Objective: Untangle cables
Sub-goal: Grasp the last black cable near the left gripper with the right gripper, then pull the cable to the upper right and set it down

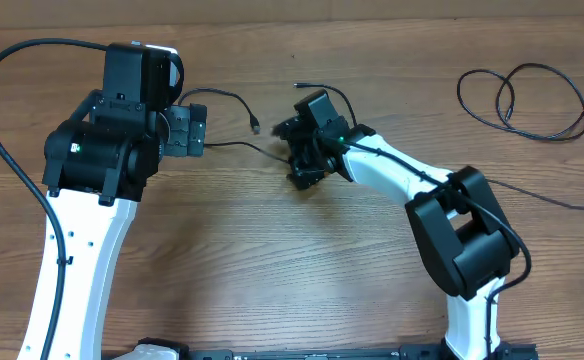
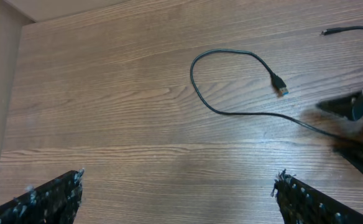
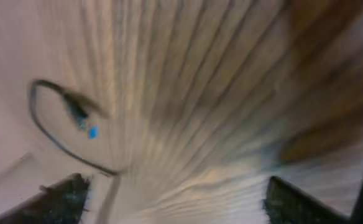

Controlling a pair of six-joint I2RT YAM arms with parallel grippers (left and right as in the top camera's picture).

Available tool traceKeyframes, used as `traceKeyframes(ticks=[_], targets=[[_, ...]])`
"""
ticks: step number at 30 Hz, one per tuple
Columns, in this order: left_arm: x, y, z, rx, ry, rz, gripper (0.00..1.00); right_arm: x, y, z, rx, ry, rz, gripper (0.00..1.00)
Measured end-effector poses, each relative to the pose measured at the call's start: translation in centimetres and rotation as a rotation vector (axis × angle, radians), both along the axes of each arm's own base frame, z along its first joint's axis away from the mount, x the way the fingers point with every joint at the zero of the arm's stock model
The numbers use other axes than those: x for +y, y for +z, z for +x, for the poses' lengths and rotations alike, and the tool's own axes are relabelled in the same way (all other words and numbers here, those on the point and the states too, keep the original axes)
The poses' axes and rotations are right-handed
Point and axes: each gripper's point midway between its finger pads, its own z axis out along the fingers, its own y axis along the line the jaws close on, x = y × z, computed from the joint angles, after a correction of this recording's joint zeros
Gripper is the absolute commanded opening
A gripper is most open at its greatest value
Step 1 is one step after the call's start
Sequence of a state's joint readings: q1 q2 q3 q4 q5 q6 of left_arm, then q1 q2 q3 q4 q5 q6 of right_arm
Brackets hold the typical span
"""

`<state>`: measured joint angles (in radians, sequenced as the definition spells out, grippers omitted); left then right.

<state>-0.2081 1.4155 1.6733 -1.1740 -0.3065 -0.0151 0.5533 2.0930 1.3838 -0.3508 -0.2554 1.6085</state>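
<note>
A thin black cable [image 1: 234,97] loops over the table's middle and ends in a blue-tipped plug [image 2: 280,84]. From the loop it runs right to my right gripper [image 1: 294,160]. In the blurred right wrist view that same cable [image 3: 45,134] passes between the open jaws of the right gripper [image 3: 175,186], close to the left finger [image 3: 66,198]. My left gripper [image 1: 204,130] stands open just left of the loop. The left wrist view shows bare wood between its fingers [image 2: 51,199]. A second cable end [image 1: 317,89] lies behind the right gripper. Another cable [image 1: 532,100] lies coiled at the far right.
A thin cord [image 1: 562,198] trails off the right edge of the table [image 1: 272,260]. The left arm's thick wire [image 1: 12,70] arcs over the far left corner. The table's edge [image 2: 10,81] shows at the left of the left wrist view.
</note>
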Motion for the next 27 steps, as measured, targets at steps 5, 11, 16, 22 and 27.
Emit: traceKeyframes(ticks=[5, 11, 16, 22, 27], targets=[[0.0, 0.0, 0.1, -0.003, 0.0, -0.001, 0.99, 0.2, -0.4, 0.3, -0.019, 0.01, -0.005, 0.04], [-0.1, 0.0, 0.1, -0.003, -0.002, -0.003, 1.0, 2.3, 2.5, 3.1, -0.236, 0.119, 0.073, 0.04], [-0.1, 0.0, 0.1, -0.002, -0.002, -0.004, 1.0, 2.1, 5.3, 5.4, -0.351, 0.197, 0.123, 0.04], [-0.1, 0.0, 0.1, -0.003, -0.002, -0.004, 1.0, -1.3, 11.7, 10.8, -0.534, 0.235, 0.127, 0.04], [-0.3, 0.0, 0.1, -0.001, -0.01, -0.014, 1.0, -5.5, 17.1, 13.8, -0.623, 0.272, 0.024, 0.04]])
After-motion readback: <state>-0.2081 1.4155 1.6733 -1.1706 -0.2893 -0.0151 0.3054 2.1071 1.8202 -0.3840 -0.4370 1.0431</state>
